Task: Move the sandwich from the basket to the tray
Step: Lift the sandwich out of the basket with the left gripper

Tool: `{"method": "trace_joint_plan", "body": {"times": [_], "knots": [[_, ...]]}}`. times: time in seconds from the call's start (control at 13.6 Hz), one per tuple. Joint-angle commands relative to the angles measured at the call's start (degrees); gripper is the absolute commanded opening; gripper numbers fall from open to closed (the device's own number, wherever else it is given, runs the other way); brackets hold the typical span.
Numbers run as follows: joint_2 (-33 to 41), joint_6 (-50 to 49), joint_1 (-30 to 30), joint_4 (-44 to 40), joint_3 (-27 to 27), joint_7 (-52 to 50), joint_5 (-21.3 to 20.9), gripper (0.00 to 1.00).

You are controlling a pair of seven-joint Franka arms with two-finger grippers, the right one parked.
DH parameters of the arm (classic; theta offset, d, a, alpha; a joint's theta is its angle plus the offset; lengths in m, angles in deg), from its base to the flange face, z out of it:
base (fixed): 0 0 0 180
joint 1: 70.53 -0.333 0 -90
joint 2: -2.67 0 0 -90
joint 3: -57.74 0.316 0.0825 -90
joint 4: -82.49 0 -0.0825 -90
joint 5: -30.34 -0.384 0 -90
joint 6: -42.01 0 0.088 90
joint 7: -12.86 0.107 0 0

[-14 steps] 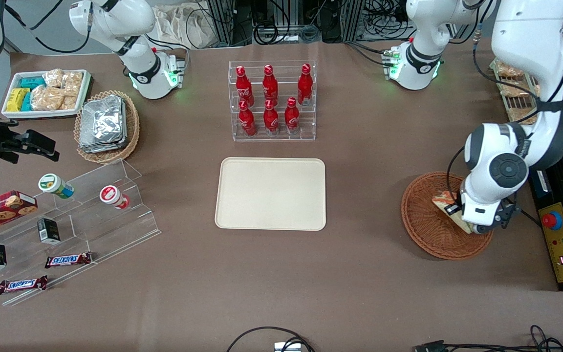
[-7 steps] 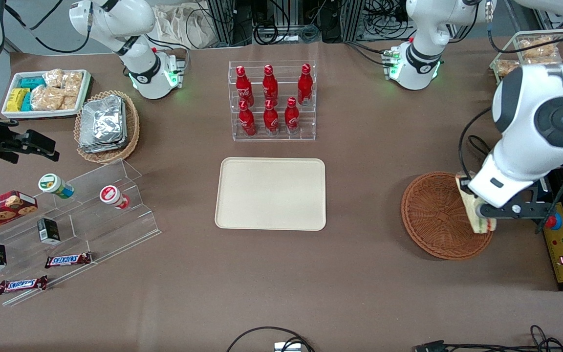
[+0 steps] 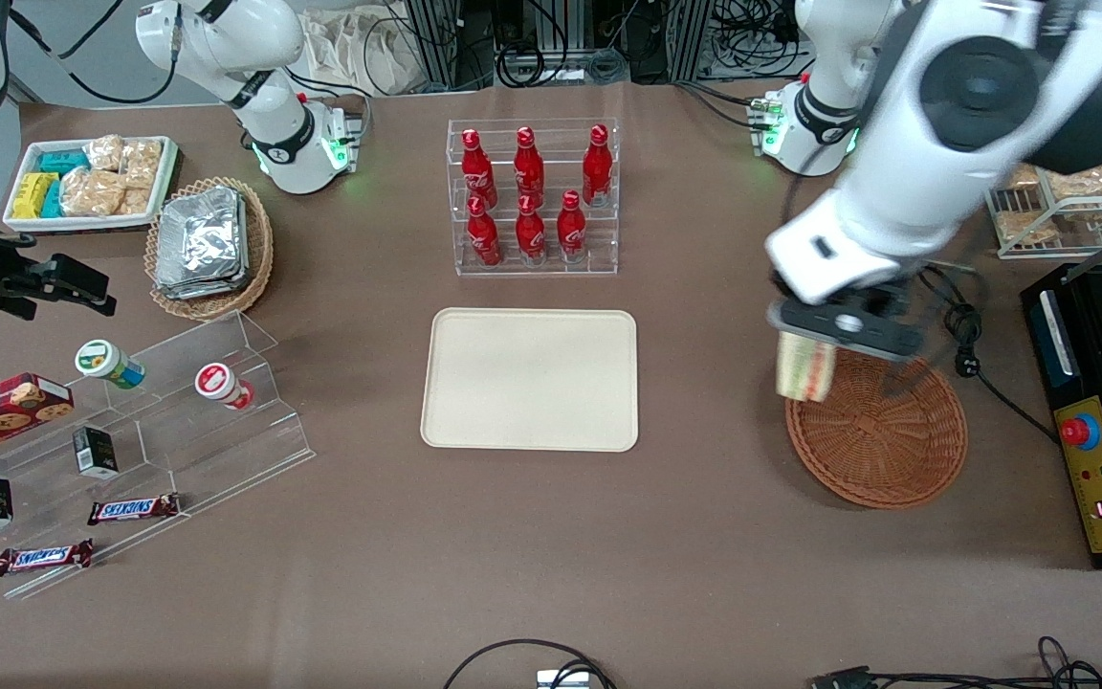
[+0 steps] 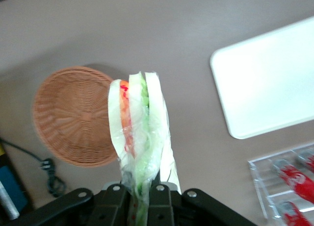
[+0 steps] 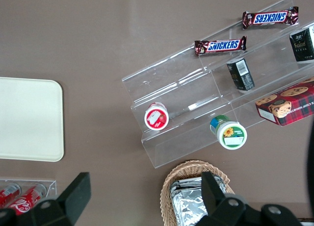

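1. The left arm's gripper has its jaws clamped on the triangular, plastic-wrapped pale-bread sandwich, which hangs below them, in the air over the rim of the round orange-brown wicker basket.
2. Carry it level toward the cream rectangular plastic tray, well apart from the jaws, then lower before letting go.
3. Readable writing: "SNICKERS" on the chocolate bars.

A brown table fills the room (evenly lit); black cables crowd racks along its edge farthest from the camera.
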Motion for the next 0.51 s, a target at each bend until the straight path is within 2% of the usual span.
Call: {"method": "trace_joint_plan", "body": {"times": [0.0,0.22,0.44], "knots": [[-6.19,2.78,1.41,-1.98,-3.21,-6.54,0.16,0.0],[-10.85,14.64,4.83,2.23,-3.75,-15.42,-0.89,0.0],[-15.69,26.34,7.21,6.71,-4.8,-22.19,-6.33,0.0]]}}
